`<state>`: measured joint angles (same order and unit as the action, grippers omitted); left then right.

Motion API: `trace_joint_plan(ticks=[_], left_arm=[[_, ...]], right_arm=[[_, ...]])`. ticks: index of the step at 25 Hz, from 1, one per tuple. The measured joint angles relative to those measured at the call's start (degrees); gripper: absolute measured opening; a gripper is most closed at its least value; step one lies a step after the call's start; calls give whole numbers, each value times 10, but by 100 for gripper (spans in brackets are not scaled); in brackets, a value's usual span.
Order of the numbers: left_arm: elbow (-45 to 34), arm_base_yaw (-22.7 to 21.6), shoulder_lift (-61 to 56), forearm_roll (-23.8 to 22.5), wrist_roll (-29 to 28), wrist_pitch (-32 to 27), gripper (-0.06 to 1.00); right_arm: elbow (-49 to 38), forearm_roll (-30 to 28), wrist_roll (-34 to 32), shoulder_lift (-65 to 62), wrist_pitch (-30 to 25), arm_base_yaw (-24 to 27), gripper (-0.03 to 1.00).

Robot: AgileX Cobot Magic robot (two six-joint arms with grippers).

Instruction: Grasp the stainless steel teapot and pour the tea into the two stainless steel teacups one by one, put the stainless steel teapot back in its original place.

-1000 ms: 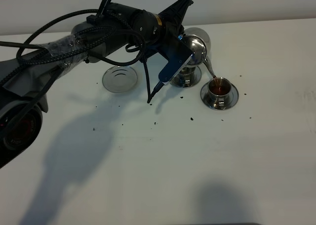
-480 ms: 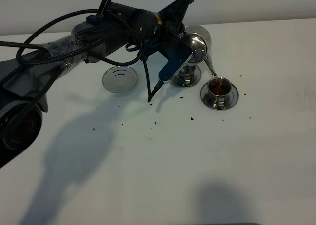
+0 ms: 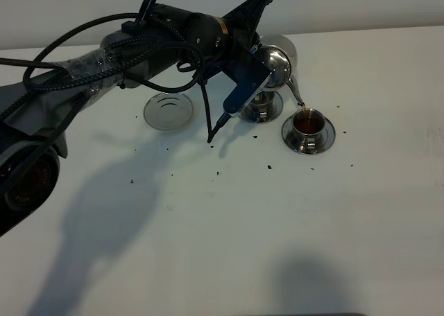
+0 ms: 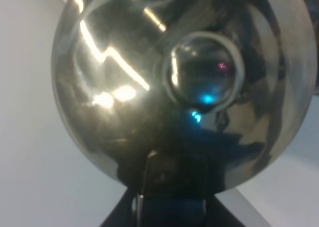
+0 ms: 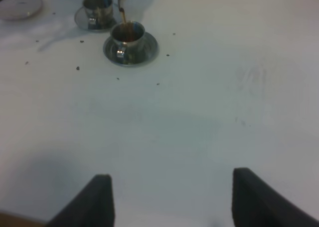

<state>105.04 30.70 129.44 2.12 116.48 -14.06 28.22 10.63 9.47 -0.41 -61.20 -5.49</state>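
Note:
My left gripper [image 3: 258, 72] is shut on the stainless steel teapot [image 3: 275, 65] and holds it tilted above the table, with the spout [image 3: 295, 92] pointing down over the right teacup [image 3: 307, 124]. A thin stream of tea [image 5: 122, 15] runs into that cup, which holds reddish-brown tea and stands on its saucer [image 3: 327, 134]. The other teacup [image 3: 261, 108] stands on its saucer just left of it, partly hidden by the gripper. The teapot's lid and knob [image 4: 203, 71] fill the left wrist view. The round steel coaster [image 3: 168, 111] lies bare to the left. My right gripper [image 5: 172, 202] is open and empty, far from both cups [image 5: 127, 36].
Small dark specks [image 3: 269, 167] are scattered on the white table in front of the cups. A loose black cable [image 3: 210, 125] hangs in a loop from the left arm above the table between the coaster and the cups. The table's back edge runs just behind the teapot.
The teapot has not moved, with its spout still over the right cup. The tea stream keeps running. The right arm has not moved.

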Motion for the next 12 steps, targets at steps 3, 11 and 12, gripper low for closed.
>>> trace_joint_plan(ticks=[3, 11, 12], left_arm=[[0, 0, 0, 0, 0, 1, 20], [0, 0, 0, 1, -17, 0, 20], [0, 0, 0, 1, -26, -4, 20]], right_arm=[[0, 0, 0, 0, 0, 0, 50], [0, 0, 0, 0, 0, 0, 50], [0, 0, 0, 0, 0, 0, 50]])
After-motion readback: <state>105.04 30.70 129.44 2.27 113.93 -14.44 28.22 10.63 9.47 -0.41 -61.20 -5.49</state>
